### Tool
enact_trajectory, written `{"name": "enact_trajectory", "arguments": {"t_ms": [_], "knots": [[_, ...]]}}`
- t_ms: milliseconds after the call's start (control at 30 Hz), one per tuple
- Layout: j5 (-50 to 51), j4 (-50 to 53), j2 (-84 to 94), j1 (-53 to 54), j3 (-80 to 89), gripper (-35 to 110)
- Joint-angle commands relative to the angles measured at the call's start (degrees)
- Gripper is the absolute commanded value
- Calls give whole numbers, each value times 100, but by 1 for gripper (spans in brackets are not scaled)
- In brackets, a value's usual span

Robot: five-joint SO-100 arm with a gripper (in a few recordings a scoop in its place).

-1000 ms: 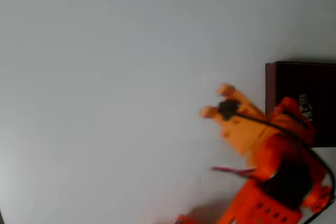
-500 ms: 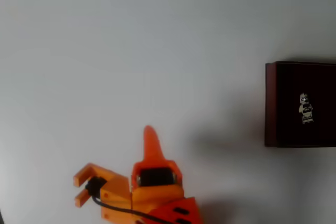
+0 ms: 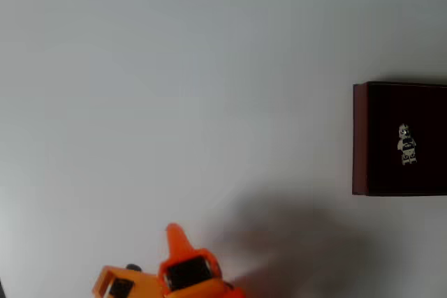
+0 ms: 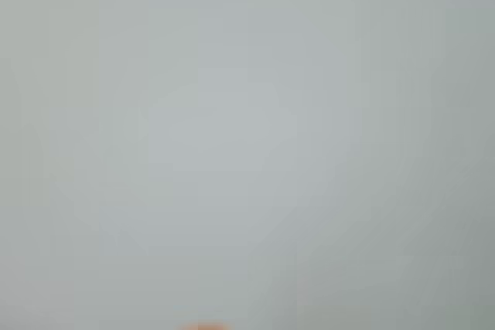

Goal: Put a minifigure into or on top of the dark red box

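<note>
- Maroon walls frame the dark red box [image 3: 360, 137] at three o'clock on the overhead view, cut by the right edge; its inside is near-black.
- Lying inside it, the minifigure [image 3: 406, 144] is white-grey with dark marks; no writing is readable.
- Pale worktop [image 3: 174, 88] spreads around, with a soft shadow near five o'clock.
- Orange claw [image 3: 150, 270] sits at seven o'clock, well apart from the box; I cannot tell how far open it is, and nothing shows in its hold.

surface [image 3: 174, 88]: plain white, matte | dark red box [image 3: 359, 137]: lies directly on it at right edge of overhead view, partly cut off
</note>
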Motion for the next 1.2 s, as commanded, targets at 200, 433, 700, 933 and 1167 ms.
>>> {"name": "enact_trajectory", "arguments": {"t_ms": [200, 433, 700, 933, 1167], "knots": [[-404, -984, 193, -457, 1556, 0], [-352, -615, 431, -940, 1564, 0], [-404, -606, 466, -1028, 1582, 0], [-439, -606, 466, -1046, 1582, 5], [-431, -606, 466, -1046, 1582, 2]]}}
